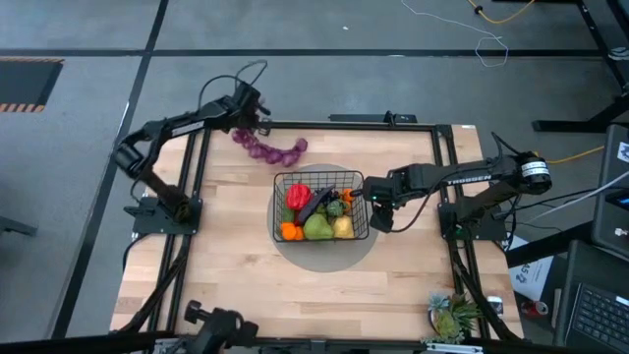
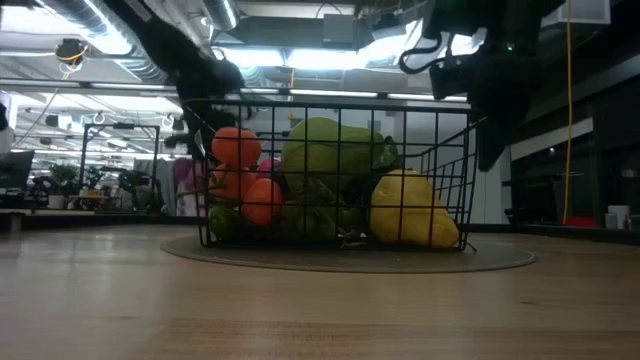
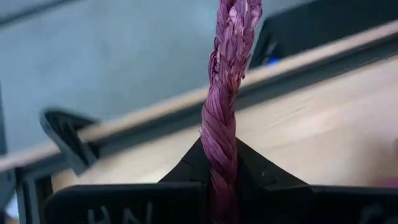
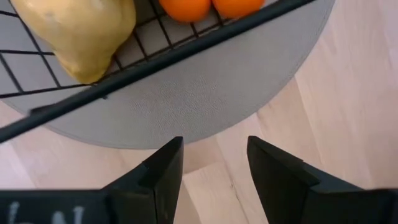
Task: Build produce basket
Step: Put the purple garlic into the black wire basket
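Note:
The black wire basket (image 1: 319,176) stands on a round grey mat (image 1: 324,254) at mid-table. It holds a red pepper (image 1: 299,195), oranges (image 2: 237,148), a green pear (image 2: 325,150) and a yellow lemon (image 2: 408,208). The purple string (image 1: 273,149) lies near the table's far edge, to the left of and beyond the basket. My left gripper (image 1: 257,120) is shut on the string's far-left end. My right gripper (image 1: 381,214) hangs open just right of the basket, over the mat's edge (image 4: 186,106), and touches nothing. My left gripper pinches the purple string's braided stem (image 3: 219,134) between its two fingers. The braid runs on past the fingertips. In the high view the fingers come slanting down from the table's left, and the string's bulbed length (image 1: 285,152) rests on the table.
A spiky green potted plant (image 1: 452,315) stands at the near right corner. Black frame rails (image 1: 324,123) border the table. Bare wood lies to the left of the mat and on its near side. The basket's rim (image 4: 186,53) crosses the right wrist view just beyond the fingers.

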Controlling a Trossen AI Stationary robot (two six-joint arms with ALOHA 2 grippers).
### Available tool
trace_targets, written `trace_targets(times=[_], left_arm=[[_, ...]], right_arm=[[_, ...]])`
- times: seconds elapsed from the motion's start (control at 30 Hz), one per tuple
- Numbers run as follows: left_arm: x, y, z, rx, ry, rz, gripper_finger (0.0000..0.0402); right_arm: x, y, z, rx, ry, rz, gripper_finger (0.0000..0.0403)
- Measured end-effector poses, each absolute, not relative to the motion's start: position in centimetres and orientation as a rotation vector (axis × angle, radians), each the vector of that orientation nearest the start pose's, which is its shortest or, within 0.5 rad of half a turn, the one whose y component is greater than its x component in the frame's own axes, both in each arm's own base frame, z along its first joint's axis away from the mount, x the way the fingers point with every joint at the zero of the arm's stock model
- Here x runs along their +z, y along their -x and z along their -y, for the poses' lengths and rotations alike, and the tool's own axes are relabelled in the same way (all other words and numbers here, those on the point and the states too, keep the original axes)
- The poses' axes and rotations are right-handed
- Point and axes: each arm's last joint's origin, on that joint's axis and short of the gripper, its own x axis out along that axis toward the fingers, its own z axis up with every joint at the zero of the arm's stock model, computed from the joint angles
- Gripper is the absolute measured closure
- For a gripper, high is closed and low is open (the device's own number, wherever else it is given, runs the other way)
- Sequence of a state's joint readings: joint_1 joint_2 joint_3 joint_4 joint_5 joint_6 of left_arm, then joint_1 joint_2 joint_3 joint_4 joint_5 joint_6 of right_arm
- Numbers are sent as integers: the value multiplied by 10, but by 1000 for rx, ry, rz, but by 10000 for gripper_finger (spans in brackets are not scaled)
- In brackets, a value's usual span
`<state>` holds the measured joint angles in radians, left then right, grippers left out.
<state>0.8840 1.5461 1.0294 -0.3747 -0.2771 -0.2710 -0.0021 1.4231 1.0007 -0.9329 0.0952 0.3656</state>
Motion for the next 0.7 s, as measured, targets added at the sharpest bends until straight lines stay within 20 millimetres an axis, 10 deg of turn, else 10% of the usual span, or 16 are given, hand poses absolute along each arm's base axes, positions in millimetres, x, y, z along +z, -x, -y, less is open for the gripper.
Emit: trace_targets(times=[0.7], left_arm=[[374,-188,-145,905,81,-78,379]], right_arm=[[221,-243,2,-255,-241,-1400,221]])
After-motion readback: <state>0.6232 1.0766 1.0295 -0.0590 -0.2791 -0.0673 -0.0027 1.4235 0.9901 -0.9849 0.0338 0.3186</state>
